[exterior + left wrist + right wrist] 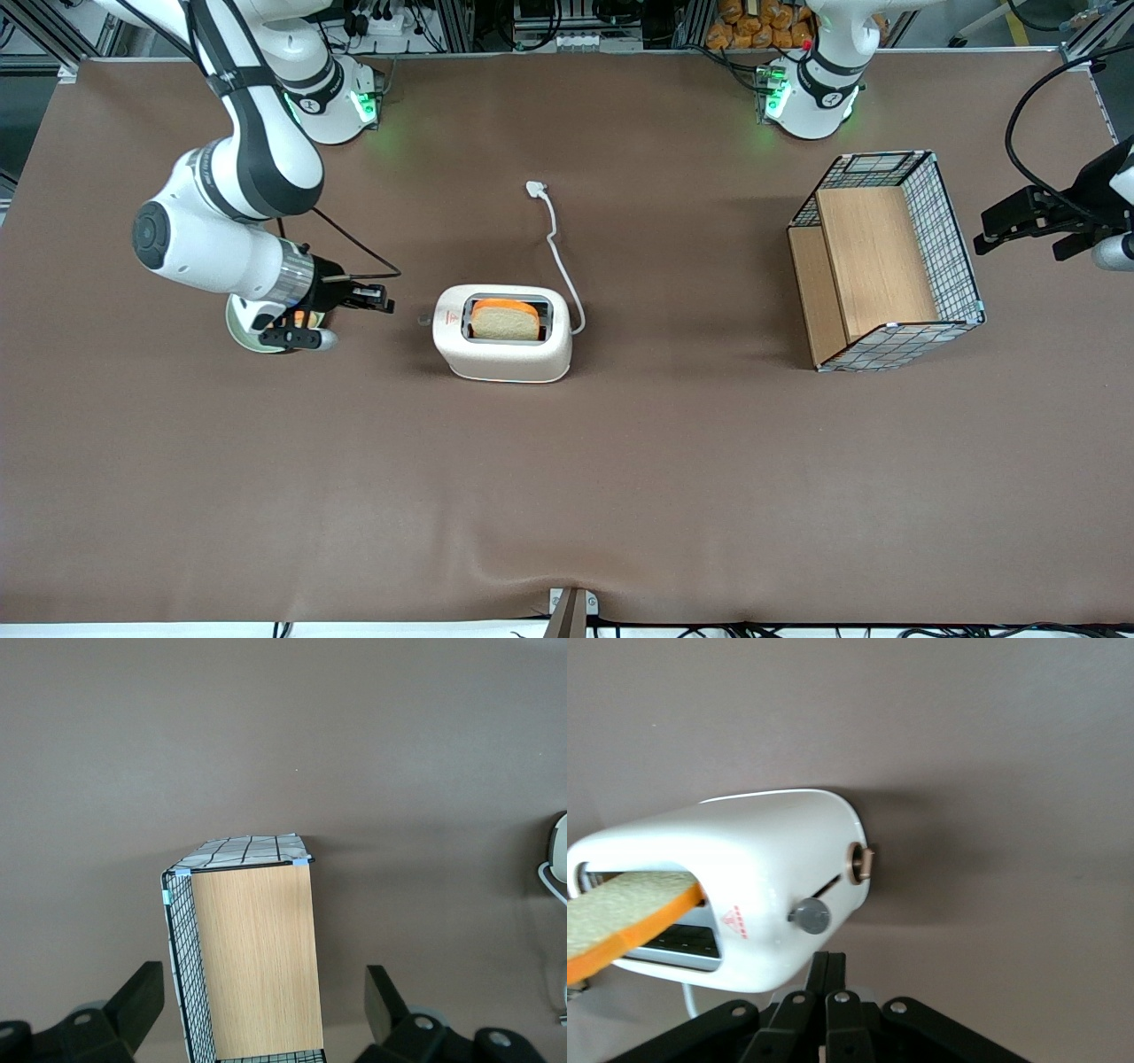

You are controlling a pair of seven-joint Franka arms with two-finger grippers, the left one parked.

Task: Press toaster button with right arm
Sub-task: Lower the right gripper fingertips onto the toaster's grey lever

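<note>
Toaster (503, 350), one, holding one bread slice (505, 320); its red triangle label is unreadable. My gripper (383, 300), fingers pressed together, hovers near its grey button (809, 916), apart.

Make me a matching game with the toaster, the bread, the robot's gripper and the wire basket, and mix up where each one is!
Things:
1. toaster
2. bread slice
3. gripper
4. wire basket

Places or states:
A. sticking up out of the top slot
B. toward the parked arm's end of the table, with wooden boards inside
C. shut, close in front of the toaster button
D. in the middle of the brown table, its white cord trailing away from the front camera

Pairs: 1-D, 2-A, 3-C, 4-B
</note>
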